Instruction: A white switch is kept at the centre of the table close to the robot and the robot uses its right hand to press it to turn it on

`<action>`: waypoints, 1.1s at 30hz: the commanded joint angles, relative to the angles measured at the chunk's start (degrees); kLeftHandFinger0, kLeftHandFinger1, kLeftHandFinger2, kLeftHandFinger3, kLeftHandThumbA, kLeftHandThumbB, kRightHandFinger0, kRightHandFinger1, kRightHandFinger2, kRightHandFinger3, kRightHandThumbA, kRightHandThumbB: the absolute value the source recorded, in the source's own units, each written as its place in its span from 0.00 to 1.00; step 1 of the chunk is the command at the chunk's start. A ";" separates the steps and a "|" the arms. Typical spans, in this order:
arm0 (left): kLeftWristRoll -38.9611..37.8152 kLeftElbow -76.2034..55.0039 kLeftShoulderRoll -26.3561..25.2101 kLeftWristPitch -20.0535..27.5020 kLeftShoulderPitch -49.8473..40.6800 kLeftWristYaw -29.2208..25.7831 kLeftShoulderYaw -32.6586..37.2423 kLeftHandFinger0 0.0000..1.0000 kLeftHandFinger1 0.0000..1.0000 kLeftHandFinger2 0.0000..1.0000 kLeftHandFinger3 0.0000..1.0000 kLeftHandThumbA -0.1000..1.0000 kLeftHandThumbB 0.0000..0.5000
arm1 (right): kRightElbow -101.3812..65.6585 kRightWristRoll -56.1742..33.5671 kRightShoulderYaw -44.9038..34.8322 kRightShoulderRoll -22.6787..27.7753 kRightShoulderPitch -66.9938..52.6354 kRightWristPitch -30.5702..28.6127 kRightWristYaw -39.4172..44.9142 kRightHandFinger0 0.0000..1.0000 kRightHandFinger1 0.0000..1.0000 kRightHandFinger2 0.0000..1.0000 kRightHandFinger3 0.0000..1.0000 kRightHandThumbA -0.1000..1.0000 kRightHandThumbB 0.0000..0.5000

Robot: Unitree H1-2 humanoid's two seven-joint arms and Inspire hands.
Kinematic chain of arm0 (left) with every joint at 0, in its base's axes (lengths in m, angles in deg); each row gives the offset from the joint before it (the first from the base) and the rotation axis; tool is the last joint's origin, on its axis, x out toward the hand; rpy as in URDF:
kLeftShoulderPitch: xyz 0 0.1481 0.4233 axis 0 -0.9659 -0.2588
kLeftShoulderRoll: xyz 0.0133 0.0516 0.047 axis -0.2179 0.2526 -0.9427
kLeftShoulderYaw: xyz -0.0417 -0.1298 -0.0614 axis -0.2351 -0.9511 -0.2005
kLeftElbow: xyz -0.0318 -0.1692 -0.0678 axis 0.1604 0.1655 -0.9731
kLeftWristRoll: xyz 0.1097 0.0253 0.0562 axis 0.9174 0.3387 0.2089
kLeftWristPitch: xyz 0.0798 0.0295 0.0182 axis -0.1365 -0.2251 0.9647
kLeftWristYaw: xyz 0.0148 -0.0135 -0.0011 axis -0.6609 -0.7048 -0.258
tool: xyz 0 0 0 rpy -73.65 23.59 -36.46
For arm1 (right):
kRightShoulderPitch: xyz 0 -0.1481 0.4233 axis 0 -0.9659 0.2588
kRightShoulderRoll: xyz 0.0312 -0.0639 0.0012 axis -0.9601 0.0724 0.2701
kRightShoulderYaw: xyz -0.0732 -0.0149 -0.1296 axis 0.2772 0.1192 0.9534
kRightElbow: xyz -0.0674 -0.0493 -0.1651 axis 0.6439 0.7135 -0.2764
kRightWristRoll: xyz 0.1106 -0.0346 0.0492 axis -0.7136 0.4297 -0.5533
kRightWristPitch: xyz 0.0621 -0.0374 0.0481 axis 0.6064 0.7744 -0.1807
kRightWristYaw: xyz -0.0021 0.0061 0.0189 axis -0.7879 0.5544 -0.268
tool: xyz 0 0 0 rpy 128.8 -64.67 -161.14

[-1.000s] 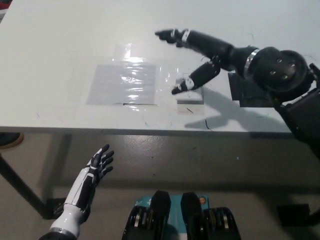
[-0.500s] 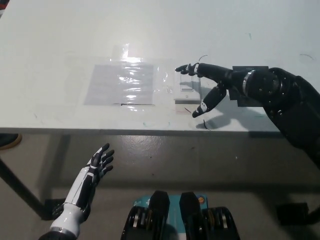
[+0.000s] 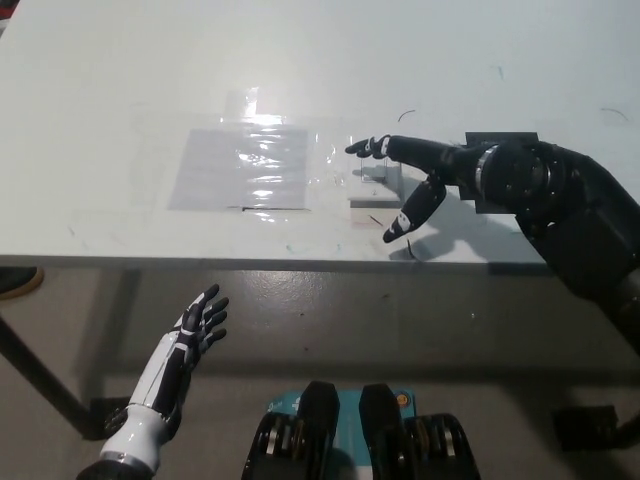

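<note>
- White switch (image 3: 372, 185) lies flat on the bench (image 3: 120, 90), near the front edge, roughly centre, just right of a clear plastic sheet (image 3: 245, 165) taped to the top.
- Right hand (image 3: 415, 175), black, reaches in from the right over the bench; it covers only the switch's far edge.
- Right hand grasps nothing, fingers spread: the upper fingers (image 3: 365, 147) point left over the switch's far edge, one lower finger (image 3: 410, 215) angles down toward the front edge.
- Cannot tell whether any fingertip is actually touching the switch; they look right at or just above it.
- Right hand's shadow falls on the bench just below and right of it.
- Dark flat patch (image 3: 500, 140) on the bench behind the right wrist, mostly hidden by the arm.
- Left hand (image 3: 195, 330), white with dark fingers, hangs below the bench edge at lower left, over the floor (image 3: 330, 310); released, fingers apart, empty.
- Left hand well apart from the switch.
- Small dark scuffs and marks scattered on the bench top.
</note>
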 commanded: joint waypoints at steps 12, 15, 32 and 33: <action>-0.54 -2.57 -0.52 -0.50 0.76 0.68 -0.32 1.00 1.00 1.00 1.00 1.00 0.00 | 0.71 7.13 1.49 -0.15 2.60 -1.59 1.89 1.00 1.00 1.00 1.00 1.00 0.67; -0.61 -2.16 -0.72 0.02 1.26 0.80 -0.41 1.00 1.00 1.00 1.00 1.00 0.00 | 2.42 8.65 2.17 -0.14 2.94 -1.46 1.73 1.00 1.00 1.00 1.00 1.00 0.65; -0.81 -2.30 -0.93 -0.48 2.00 1.02 -0.40 1.00 1.00 1.00 1.00 1.00 0.00 | 9.13 11.11 2.62 -1.46 2.22 -5.49 1.85 1.00 1.00 1.00 1.00 1.00 0.62; -0.95 -1.99 -0.96 -0.23 2.03 1.11 -0.44 1.00 1.00 1.00 1.00 1.00 0.00 | 8.42 11.12 2.46 -1.36 2.33 -4.90 2.13 1.00 1.00 1.00 1.00 1.00 0.61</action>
